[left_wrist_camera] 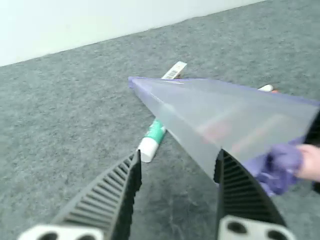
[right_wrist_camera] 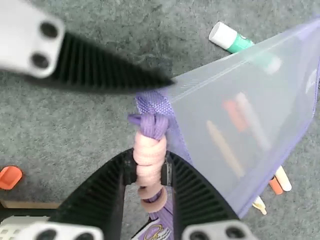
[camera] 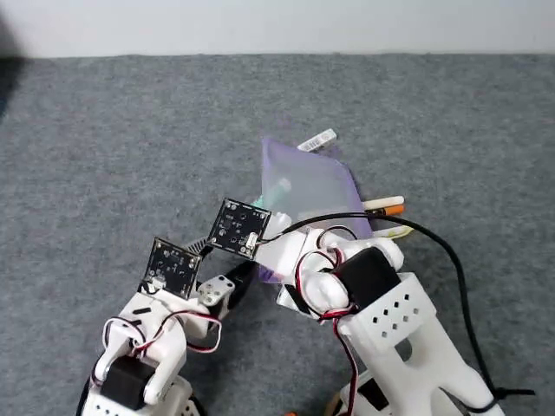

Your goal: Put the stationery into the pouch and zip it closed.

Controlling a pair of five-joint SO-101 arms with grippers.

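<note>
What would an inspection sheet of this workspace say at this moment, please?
Surface: grey mat, flat.
Job's things: purple pouch raised at one corner; green-white marker, orange pen and barcoded stick on the mat at its edges.
Clutter: small orange piece.
Tools: left tool open, facing the pouch; right tool shut on the pink pull cord.
Cables: black cable over the right arm; red and white wires on both arms.
Surroundings: white wall.
</note>
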